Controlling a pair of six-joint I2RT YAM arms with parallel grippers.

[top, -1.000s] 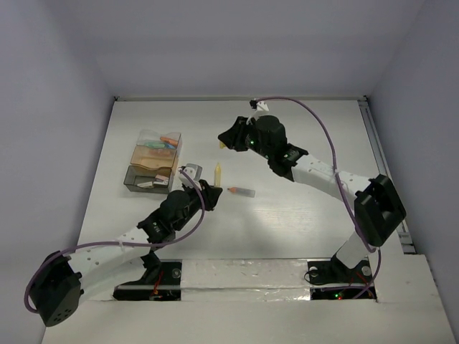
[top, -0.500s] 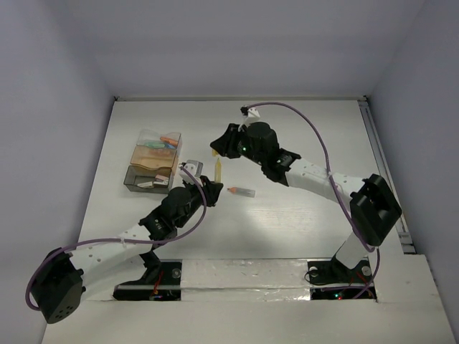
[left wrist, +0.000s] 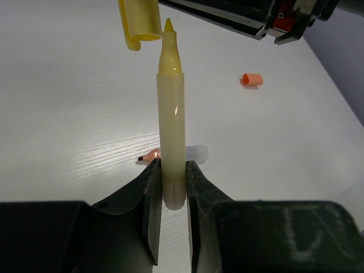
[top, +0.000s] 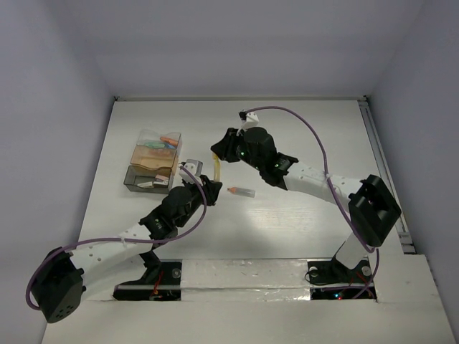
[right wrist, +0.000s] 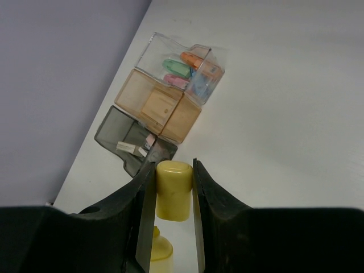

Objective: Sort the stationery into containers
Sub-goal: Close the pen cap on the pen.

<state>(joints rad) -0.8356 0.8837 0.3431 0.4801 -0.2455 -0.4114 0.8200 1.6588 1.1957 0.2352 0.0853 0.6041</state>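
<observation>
**Top external view.** Containers [top: 147,159]: one joined unit, stood on the left part of the table [top: 301,136]. The clear compartment [top: 149,136] was set at the far end, the tan compartments [top: 152,161] in the middle and the grey section [top: 140,180] at the near end. Coloured stationery was seen in the clear compartment, but the pieces could not be told apart here. Left gripper [top: 213,186]: closed on the yellow highlighter [top: 216,172], which was held upright just right of the containers. Right gripper [top: 217,150]: positioned just above the highlighter, with its jaws not made out from this view. Orange-tipped marker [top: 242,191]: laid flat on the table, just right of the left gripper.

**Left wrist view.** Yellow highlighter [left wrist: 171,125]: uncapped, clamped at its lower end between both fingers, tip upward. Yellow cap [left wrist: 139,20]: held open end down, just beside the tip and slightly left, not seated on it. Orange cap [left wrist: 251,79]: laid alone on the table, far and to the right. The orange-tipped marker [left wrist: 193,153] was laid behind the held barrel.

**Right wrist view.** Right gripper [right wrist: 173,169]: pressed in on the yellow cap [right wrist: 173,193].
- **Clear compartment [right wrist: 165,48]:** green, orange, pink and blue pieces were held.
- **Tan compartments [right wrist: 159,105]:** contents could not be told through the tinted walls.
- **Grey section [right wrist: 116,128]:** a few small white and pink pieces were held.
</observation>
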